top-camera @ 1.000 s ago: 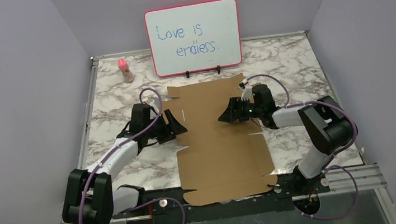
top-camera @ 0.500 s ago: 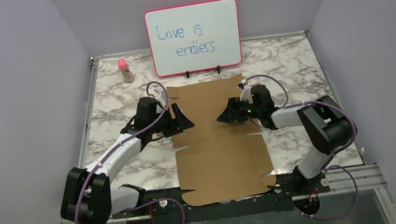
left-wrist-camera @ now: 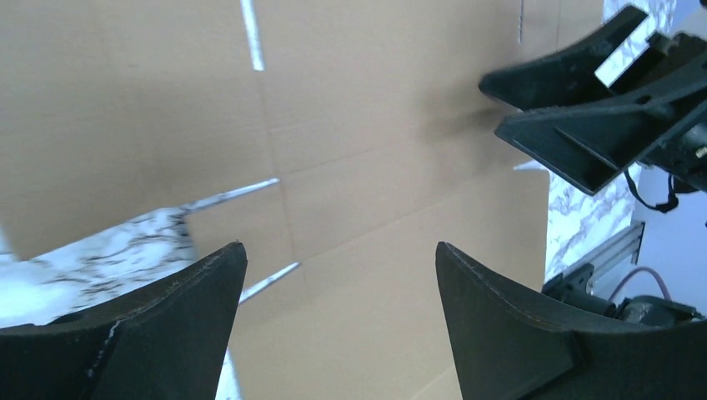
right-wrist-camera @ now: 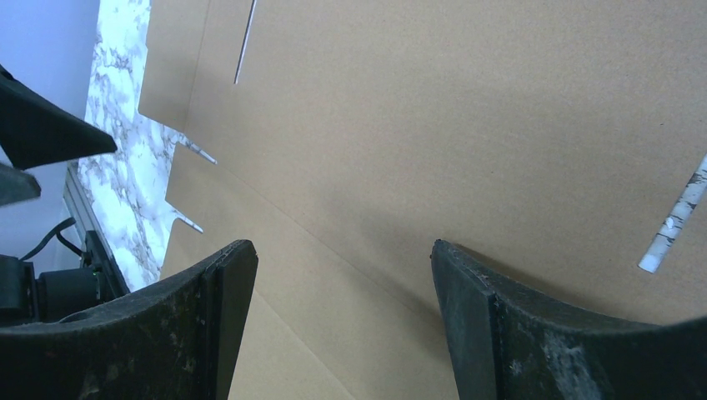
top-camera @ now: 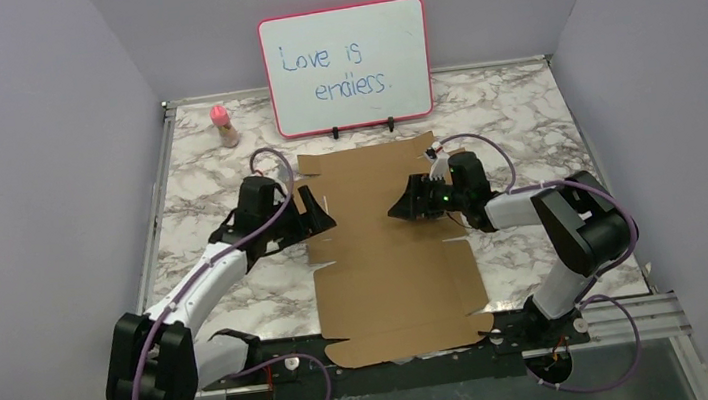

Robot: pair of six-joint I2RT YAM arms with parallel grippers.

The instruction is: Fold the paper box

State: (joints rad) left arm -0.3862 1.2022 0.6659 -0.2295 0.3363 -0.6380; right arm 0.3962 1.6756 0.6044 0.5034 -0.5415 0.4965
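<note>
Marble table under a flat cardboard box, its near edge by the arm bases. Both arms reach forward, elbows out, wrists turned inward. The left gripper and right gripper face each other low over the box's far half, jaws apart, holding nothing. Behind stand a bottle and a whiteboard.

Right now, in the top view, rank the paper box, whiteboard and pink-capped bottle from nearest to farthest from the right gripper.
1. paper box, directly under the right gripper.
2. whiteboard, upright at the back.
3. pink-capped bottle, back-left corner.
</note>
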